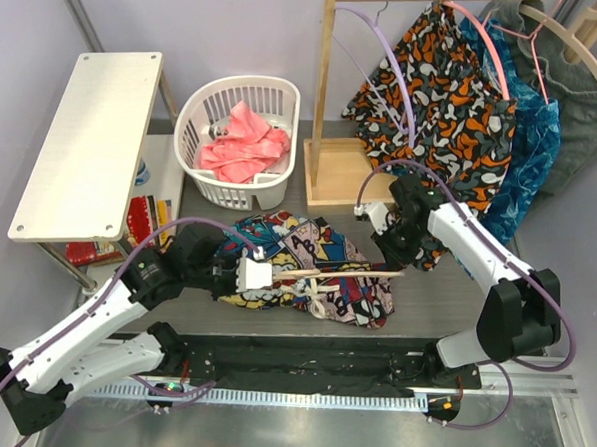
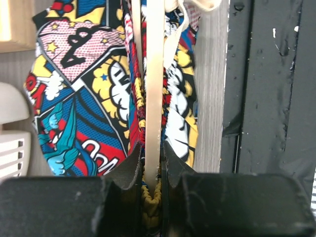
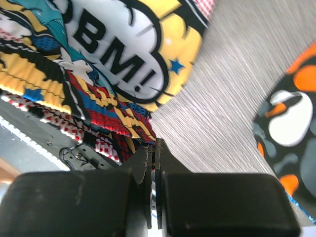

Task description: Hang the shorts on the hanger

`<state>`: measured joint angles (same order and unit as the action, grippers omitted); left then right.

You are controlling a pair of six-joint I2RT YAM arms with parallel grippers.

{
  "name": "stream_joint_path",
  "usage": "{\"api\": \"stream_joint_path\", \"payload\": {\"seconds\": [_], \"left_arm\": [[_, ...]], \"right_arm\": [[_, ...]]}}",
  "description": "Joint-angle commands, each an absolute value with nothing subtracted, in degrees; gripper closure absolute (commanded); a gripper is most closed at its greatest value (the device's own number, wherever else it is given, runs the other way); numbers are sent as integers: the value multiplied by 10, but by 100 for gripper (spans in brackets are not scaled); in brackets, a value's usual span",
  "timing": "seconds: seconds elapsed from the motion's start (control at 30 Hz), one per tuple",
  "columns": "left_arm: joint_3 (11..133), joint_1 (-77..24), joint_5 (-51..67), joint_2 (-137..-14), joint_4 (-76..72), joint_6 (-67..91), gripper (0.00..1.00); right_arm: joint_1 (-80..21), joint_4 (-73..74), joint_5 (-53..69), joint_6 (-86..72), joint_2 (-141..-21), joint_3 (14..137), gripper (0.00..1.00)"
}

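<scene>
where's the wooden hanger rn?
Top view, centre of the table: the hanger lies across the shorts, on the near side of the white basket, its left end clamped in the left gripper.

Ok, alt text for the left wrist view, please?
The left gripper is clamped on the pale wooden bar of the hanger, which runs straight up the frame. The comic-print shorts bunch on both sides of the bar, on a grey table.
</scene>
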<state>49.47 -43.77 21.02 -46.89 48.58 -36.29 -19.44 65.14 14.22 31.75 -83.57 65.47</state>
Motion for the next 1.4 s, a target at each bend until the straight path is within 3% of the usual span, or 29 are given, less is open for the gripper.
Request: {"api": "stream_joint_path", "payload": {"seconds": [0.0, 0.7, 1.07, 1.37], "left_arm": [[493, -417, 146, -439, 575, -351, 100], [531, -410, 85, -599, 627, -328, 100], [512, -353, 71, -531, 577, -323, 100], [544, -355, 88, -610, 632, -381, 100]], "right_arm": [[-131, 680, 51, 384, -809, 644, 99], [-97, 741, 47, 435, -741, 686, 99], [-95, 722, 61, 429, -734, 632, 99], [-87, 763, 101, 415, -771, 726, 99]]}}
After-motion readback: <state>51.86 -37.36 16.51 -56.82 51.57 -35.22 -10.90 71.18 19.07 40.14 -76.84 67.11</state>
